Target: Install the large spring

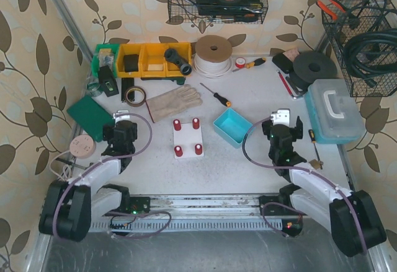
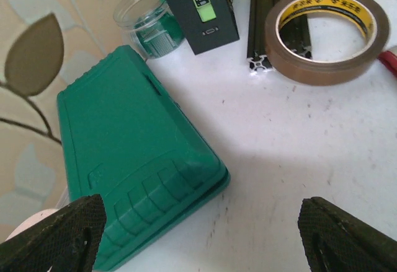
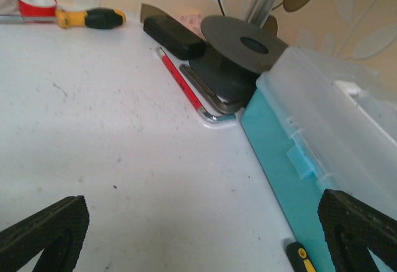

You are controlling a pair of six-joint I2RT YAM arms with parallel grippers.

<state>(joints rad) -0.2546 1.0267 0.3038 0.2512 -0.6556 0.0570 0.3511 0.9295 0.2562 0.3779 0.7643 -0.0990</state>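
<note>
No large spring shows in any view. A white block (image 1: 187,139) with red pegs standing on it sits mid-table between the two arms. My left gripper (image 1: 121,117) hovers left of the block, over bare table beside a green case (image 2: 124,154); its jaws (image 2: 205,235) stand wide apart and hold nothing. My right gripper (image 1: 282,118) is right of the block, next to a teal box with a clear lid (image 3: 322,136). Its fingers (image 3: 49,228) are spread wide over bare table, also holding nothing.
A blue tray (image 1: 232,127) lies right of the block, with a leather glove (image 1: 173,103) and a screwdriver (image 1: 215,95) behind it. A tape roll (image 2: 329,33), black device (image 2: 198,5) and clear jar (image 2: 146,21) are ahead of the left gripper. A black disc (image 3: 245,46) and red hex key (image 3: 180,80) lie ahead of the right.
</note>
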